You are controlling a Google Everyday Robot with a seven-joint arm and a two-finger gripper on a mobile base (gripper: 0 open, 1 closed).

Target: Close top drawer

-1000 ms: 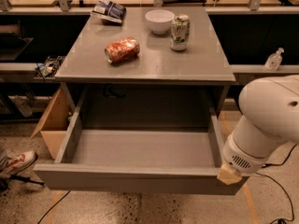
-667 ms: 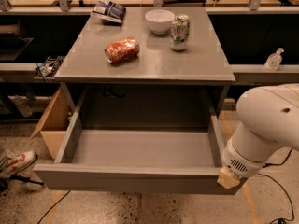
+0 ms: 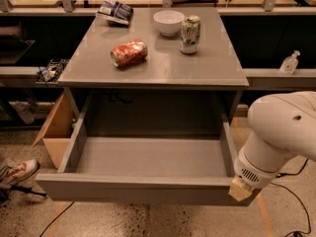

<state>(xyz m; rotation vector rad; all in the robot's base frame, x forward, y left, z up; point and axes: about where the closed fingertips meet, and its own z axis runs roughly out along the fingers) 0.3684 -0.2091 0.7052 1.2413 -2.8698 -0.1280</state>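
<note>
The top drawer [image 3: 148, 159] is a wide, shallow grey box pulled far out of the grey cabinet [image 3: 158, 73]; its smooth bottom is bare. Its plain flat front [image 3: 138, 192] faces the camera at the bottom of the view. My gripper [image 3: 240, 189] shows only as a tan tip under the white arm [image 3: 284, 132], resting against the right end of the drawer front, at its front right corner. The fingers are hidden against the drawer.
On the cabinet top stand a white bowl [image 3: 169, 21], an upright can [image 3: 190, 33], a red can on its side [image 3: 129, 53] and a dark bag [image 3: 115, 11]. A cardboard box [image 3: 57, 127] stands left of the drawer. A shoe [image 3: 17, 172] and cables lie on the floor.
The arm and its tan tip have crept slightly left and down along the drawer's front right corner. The drawer has not visibly moved.
</note>
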